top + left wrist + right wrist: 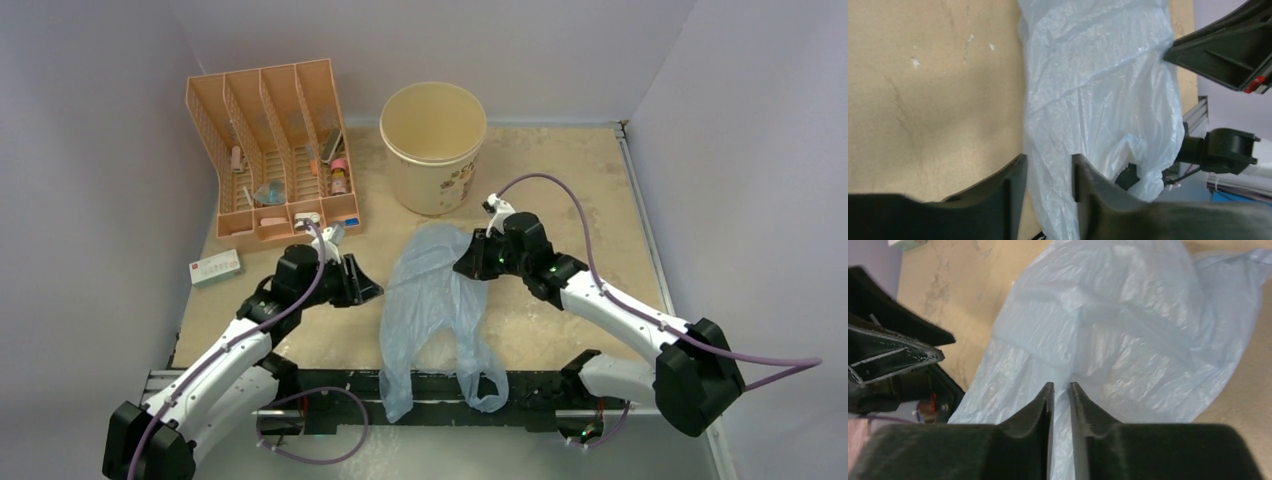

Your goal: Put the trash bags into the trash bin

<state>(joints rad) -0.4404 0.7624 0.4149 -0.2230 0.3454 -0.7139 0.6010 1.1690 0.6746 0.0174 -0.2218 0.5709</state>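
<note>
Seen from above, the thin, crinkly, translucent light-blue plastic bag (432, 300) lies on the beige table (570, 200), outside the round cream-beige plastic bucket (433, 150) that stands just beyond its far end. Its near end drapes over the table's near edge, with the left gripper (368, 290) at its left edge and the right gripper (466, 265) at its far right. The left wrist view shows the left gripper's (1048, 165) jaws parted, with bag film lying below the gap. In the right wrist view the right gripper's (1061, 387) jaws stand a narrow slit apart over the bag; whether they pinch it cannot be told.
</note>
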